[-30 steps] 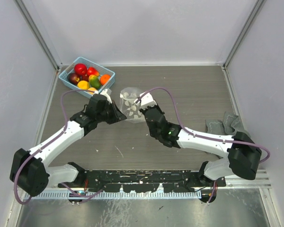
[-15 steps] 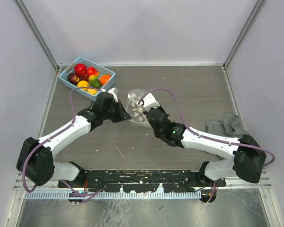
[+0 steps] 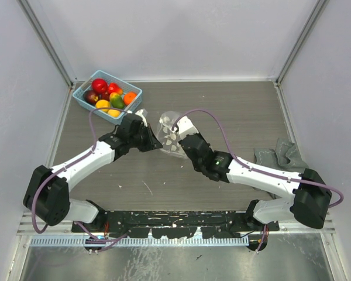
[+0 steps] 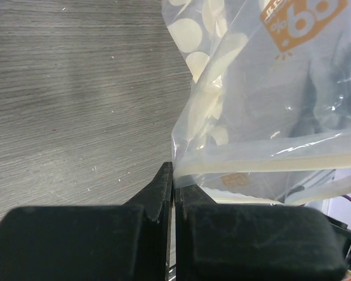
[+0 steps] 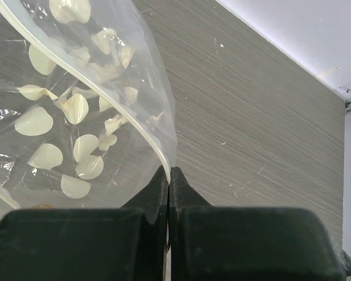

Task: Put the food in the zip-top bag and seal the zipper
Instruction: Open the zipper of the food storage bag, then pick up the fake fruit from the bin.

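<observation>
The clear zip-top bag [image 3: 169, 133] with white flecks hangs between my two grippers in the middle of the table. My left gripper [image 3: 158, 142] is shut on the bag's edge beside the zipper strip [image 4: 269, 153], and my right gripper [image 3: 176, 140] is shut on the opposite edge of the bag [image 5: 76, 105]. In the wrist views each pair of black jaws pinches the plastic at its tip [image 4: 173, 181] [image 5: 168, 170]. The food, several glossy toy fruits [image 3: 109, 95] in red, yellow, orange and green, lies in the light-blue basket at the back left.
The light-blue lattice basket [image 3: 134, 91] stands at the back left near the wall. A crumpled grey cloth [image 3: 278, 154] lies at the right edge. Walls close in the table on three sides.
Both grippers have carried the bag slightly right and down. The left arm has stretched out further. The bag stands more upright between them now.
</observation>
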### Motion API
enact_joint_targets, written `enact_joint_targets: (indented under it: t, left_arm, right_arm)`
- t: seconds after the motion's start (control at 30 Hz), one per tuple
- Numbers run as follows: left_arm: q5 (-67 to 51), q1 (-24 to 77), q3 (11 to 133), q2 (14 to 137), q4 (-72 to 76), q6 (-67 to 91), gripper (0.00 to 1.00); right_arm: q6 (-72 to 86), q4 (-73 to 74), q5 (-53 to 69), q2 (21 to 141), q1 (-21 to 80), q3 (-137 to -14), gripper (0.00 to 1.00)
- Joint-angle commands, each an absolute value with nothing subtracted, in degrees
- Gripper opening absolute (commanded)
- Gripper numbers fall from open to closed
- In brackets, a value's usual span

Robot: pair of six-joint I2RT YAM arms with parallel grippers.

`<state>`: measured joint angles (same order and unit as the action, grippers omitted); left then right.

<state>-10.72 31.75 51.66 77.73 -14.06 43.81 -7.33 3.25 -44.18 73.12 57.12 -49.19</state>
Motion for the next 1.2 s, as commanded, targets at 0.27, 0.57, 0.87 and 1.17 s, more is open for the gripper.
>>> enact_joint_targets:
  t: [0.27,0.57,0.87,1.17]
  left_arm:
    - [-12.2,31.6,57.9,80.8,-11.7,43.2,0.21]
    - [-16.4,30.1,58.9,80.0,-9.0,45.9,0.53]
    - [-15.4,26.0,56.0,73.2,-12.9,45.6,0.73]
    - [-5.8,13.1,64.7,70.1,-28.5,35.2,0.84]
  right_arm:
    - [-4.4,11.9,-46.3,75.5,54.2,-60.0,0.0]
    - [-2.2,15.5,-45.7,79.4,53.8,-62.8,0.0]
    - [0.3,17.2,-44.1,84.4,53.6,-65.0,0.0]
    - [0.2,17.1,-40.6,86.1,52.5,-66.9,0.0]
